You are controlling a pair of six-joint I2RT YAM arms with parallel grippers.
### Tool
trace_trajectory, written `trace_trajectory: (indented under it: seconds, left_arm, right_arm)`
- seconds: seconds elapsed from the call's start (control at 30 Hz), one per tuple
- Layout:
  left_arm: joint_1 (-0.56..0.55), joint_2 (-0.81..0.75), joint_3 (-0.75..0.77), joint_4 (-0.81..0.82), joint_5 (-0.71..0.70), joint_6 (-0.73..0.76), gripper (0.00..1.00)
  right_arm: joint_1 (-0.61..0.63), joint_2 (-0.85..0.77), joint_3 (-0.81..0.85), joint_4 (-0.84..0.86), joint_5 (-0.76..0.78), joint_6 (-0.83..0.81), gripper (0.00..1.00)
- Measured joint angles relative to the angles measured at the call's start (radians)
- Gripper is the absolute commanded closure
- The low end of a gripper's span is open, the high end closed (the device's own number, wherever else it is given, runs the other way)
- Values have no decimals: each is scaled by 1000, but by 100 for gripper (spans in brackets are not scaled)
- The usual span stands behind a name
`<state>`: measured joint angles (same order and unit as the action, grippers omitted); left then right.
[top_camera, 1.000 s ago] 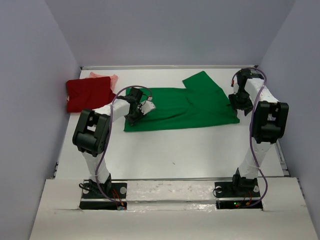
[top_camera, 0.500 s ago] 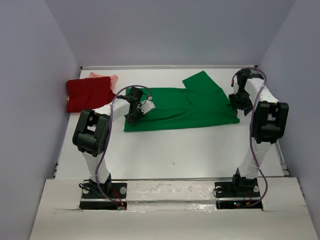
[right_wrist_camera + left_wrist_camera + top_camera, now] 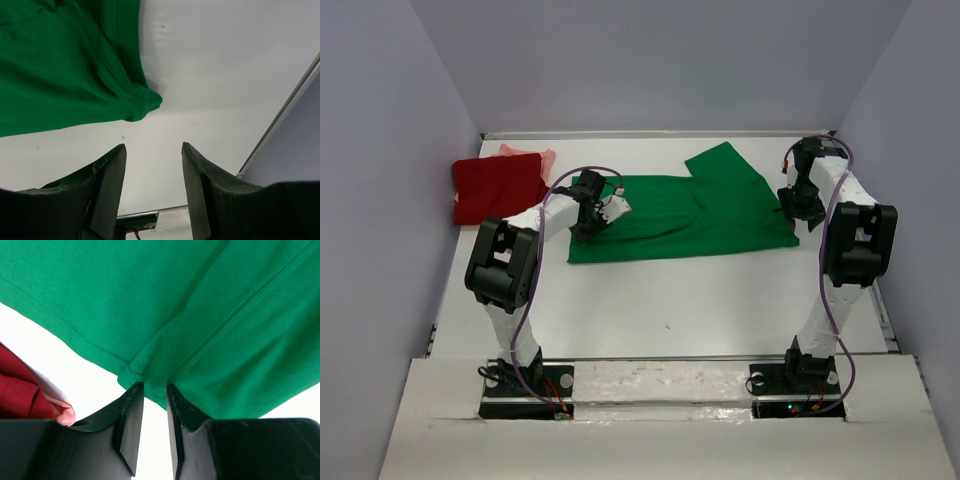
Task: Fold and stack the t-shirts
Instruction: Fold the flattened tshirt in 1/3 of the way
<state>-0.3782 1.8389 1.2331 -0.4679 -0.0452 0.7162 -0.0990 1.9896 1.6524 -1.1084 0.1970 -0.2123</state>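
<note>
Plainly, the green shirt [image 3: 690, 210] is the one being worked on. It is bright green and plain, spread mostly flat across the back middle of the table [image 3: 670, 300], with one sleeve pointing toward the back wall [image 3: 660, 60]. A stitched hem runs along its edges, and in the left wrist view a long soft fold crosses the cloth [image 3: 200, 315].

The dark red shirt [image 3: 498, 188] lies bunched at the back left, well apart from the right arm. The salmon-pink shirt [image 3: 530, 155] shows as a small edge just behind it. Both also show low at the left of the left wrist view, red [image 3: 17, 395] over pink [image 3: 62, 412].

The left pincer [image 3: 592, 213] sits at the green shirt's left end. In its own camera the left pincer [image 3: 150, 385] has its jaws only a narrow slit apart, with the tips right at a folded bit of hem. White table shows through the gap lower down. Whether the hem is actually pinched I cannot tell.

The right pincer [image 3: 803, 212] is at the shirt's right end. Seen from its wrist, the right pincer [image 3: 153, 145] has its jaws spread wide with nothing between them but table. The shirt's rolled near corner [image 3: 145, 102] lies just ahead of the tips and a little to the left, not touching them.

Bare table runs from the shirt's near edge toward the arm bases. On the right, the table's raised edge [image 3: 280, 115] and the side wall [image 3: 920, 150] stand close to the right pincer.
</note>
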Motion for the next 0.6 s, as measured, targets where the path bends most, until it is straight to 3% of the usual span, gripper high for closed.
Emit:
trace_trajectory:
  seconds: [0.6]
  left_arm:
    - [0, 5, -9, 8, 2, 0, 64]
  right_arm:
    - [0, 0, 0, 1, 1, 0, 46]
